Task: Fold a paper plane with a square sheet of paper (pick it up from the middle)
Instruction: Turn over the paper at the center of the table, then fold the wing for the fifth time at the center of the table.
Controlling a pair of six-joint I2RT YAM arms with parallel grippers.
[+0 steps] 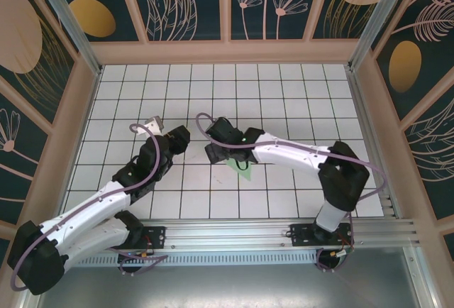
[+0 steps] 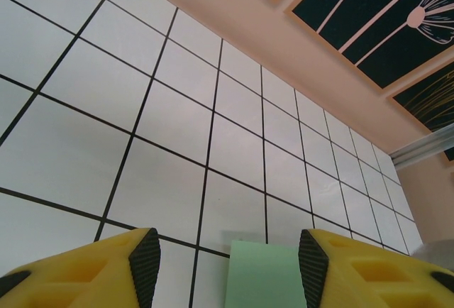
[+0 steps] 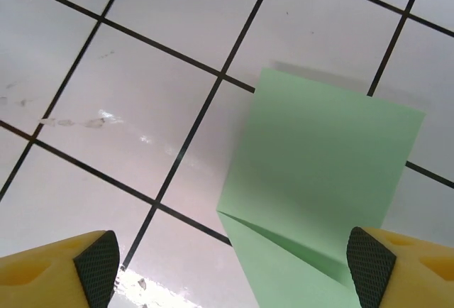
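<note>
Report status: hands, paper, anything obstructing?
Left hand open, short of the paper. Right hand open above it. Paper on the table, partly folded, diagonal crease showing. Right arm overhangs it.

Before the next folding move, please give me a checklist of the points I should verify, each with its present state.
1. The right gripper is open: ok, its fingers stand wide apart.
2. The paper is free of the right gripper: cannot tell, because its lower right part lies close to one finger pad.
3. The paper lies on the table: ok, though its far edge casts a shadow.
4. A crease is made: ok, a diagonal fold line crosses the lower end.
5. The left gripper is open: ok. Green paper shows between its fingers, and contact cannot be told.
6. The plane is finished: not ok, it is only partly folded.
</note>
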